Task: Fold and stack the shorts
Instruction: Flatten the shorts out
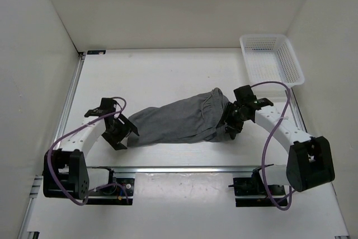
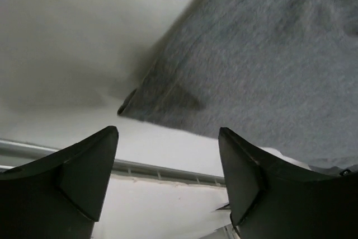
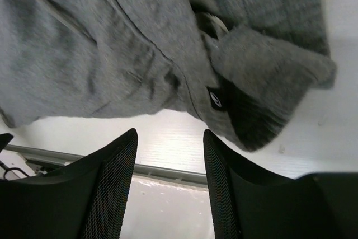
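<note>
The grey shorts (image 1: pixel 179 118) lie folded lengthwise across the middle of the table, leg end to the left, waistband end to the right. My left gripper (image 1: pixel 124 132) hovers at the left hem, open, nothing between its fingers; in the left wrist view (image 2: pixel 168 132) the hem corner of the shorts (image 2: pixel 251 65) lies just beyond the fingertips. My right gripper (image 1: pixel 230 124) sits at the waistband end, open and empty; the right wrist view (image 3: pixel 170 134) shows the shorts (image 3: pixel 112 54) with a thin drawstring (image 3: pixel 50 6) and a small dark label (image 3: pixel 215 100) just past the fingertips.
A white mesh basket (image 1: pixel 271 60) stands at the back right corner. White walls enclose the table on three sides. A metal rail (image 1: pixel 184 168) runs along the near edge, with both arm bases on the near side of it.
</note>
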Controlling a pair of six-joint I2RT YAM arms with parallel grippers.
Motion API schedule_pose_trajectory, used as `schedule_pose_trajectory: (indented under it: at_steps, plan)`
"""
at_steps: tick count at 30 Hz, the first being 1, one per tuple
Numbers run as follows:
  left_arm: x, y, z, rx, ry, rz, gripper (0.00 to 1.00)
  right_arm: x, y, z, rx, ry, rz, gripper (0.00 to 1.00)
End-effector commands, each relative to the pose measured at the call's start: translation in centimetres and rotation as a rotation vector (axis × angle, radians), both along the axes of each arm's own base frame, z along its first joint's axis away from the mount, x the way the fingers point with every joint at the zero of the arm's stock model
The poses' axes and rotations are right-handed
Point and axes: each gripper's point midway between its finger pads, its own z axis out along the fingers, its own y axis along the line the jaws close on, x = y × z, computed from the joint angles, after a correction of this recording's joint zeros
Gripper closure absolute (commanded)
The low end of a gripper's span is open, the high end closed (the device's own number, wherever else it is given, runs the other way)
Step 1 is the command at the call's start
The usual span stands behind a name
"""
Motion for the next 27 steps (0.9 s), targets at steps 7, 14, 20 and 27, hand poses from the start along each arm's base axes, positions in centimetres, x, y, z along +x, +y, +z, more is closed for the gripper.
schedule_pose_trajectory:
  at_steps: [7,14,20,27]
  plan:
    - [2.3,-0.4,-2.4,0.031,-0.01,0.049,0.5,4.5,2.4,-0.6,0.056,-0.01,-0.036,0.28]
    - [4.6,-0.1,-1.7,0.062,-0.044,-0.011,0.9,6.4,3.9,-2.7,0.054,0.024,-0.032,0.34]
    - [8.4,-0.3,2.6,0.069,-0.186,-0.049,0.9,8.9,3.8,-0.8,0.013,-0.045,-0.005,1.0]
    - [15.0,1.3,13.2,0.165,-0.379,-0.079,0.9,15.7,4.8,8.9,-0.014,-0.269,0.036,1.0]
